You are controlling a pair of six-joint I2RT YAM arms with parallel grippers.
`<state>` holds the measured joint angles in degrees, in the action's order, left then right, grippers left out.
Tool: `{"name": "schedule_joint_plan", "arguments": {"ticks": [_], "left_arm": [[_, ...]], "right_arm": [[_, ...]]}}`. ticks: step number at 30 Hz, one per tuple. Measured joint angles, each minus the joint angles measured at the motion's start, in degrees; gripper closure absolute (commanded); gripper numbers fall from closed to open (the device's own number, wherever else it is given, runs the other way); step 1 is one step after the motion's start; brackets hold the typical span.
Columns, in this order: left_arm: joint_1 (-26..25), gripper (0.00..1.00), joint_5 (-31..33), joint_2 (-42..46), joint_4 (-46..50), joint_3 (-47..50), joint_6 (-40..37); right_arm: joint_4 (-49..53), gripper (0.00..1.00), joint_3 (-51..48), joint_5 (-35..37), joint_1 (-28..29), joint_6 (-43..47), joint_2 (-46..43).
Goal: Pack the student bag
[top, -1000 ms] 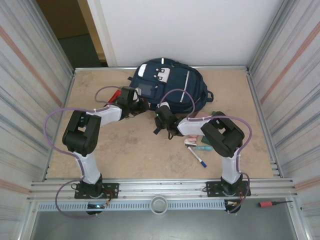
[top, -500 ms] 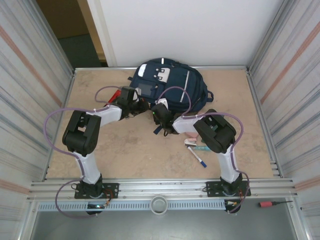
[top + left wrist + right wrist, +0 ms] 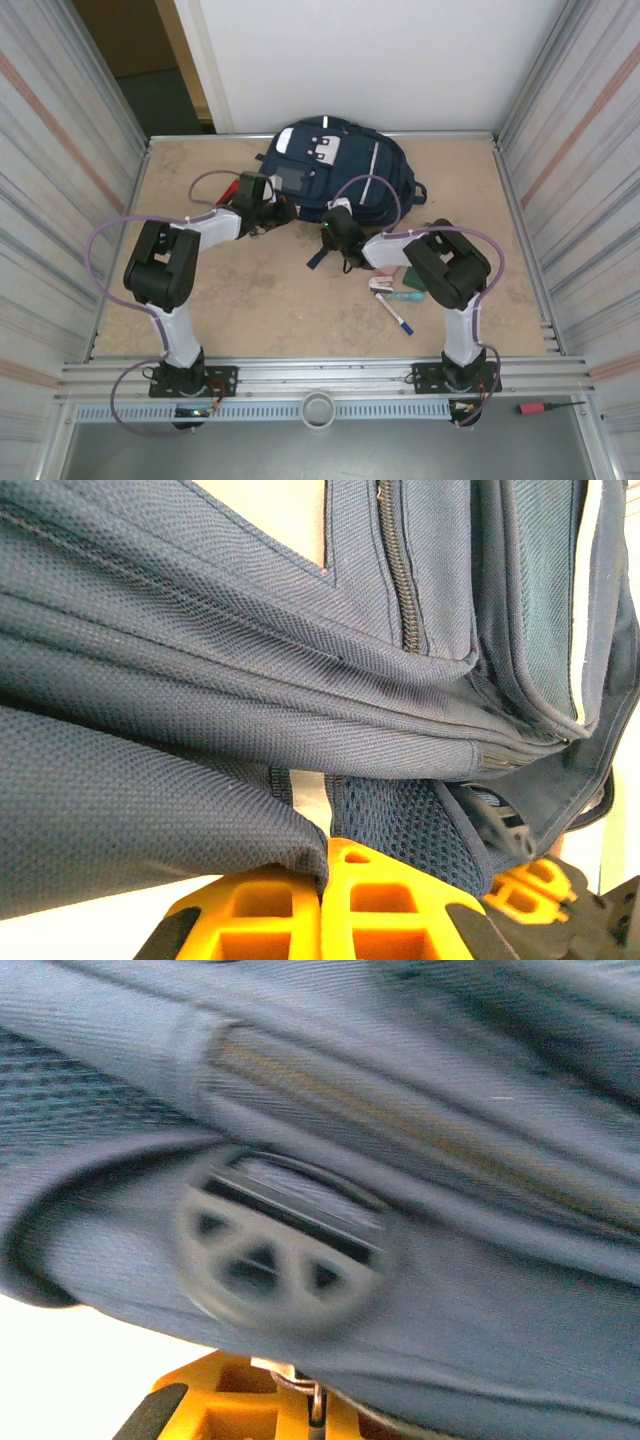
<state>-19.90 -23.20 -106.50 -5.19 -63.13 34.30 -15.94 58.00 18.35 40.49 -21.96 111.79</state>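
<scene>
Plywood table [image 3: 250,295] between metal walls [image 3: 60,150]; student bag [image 3: 335,165] lies just ahead of both claws. left claw [image 3: 268,212] clamped on bag fabric; right claw [image 3: 337,225] closed at its near edge, probably on a zip pull [image 3: 313,1392]. Step: opening. Next: draw zip, left anchoring.

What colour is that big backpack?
Navy blue fabric backpack with white stripes and patches; clearest in top view.
</scene>
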Motion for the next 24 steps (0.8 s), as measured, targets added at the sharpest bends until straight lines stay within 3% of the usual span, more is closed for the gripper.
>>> {"name": "schedule_joint_plan", "arguments": {"ticks": [13, 24], "left_arm": [[2.4, 1.00, -1.3, 0.0, 1.8, -0.3, -3.0], [5.7, 1.00, -1.7, 0.0, 5.0, -3.3, -5.7]], "right_arm": [[0.3, 1.00, -8.8, -10.3, -7.2, 0.2, -9.4], [7.4, 1.00, -9.5, -27.7, -17.3, 2.1, -15.1]]}}
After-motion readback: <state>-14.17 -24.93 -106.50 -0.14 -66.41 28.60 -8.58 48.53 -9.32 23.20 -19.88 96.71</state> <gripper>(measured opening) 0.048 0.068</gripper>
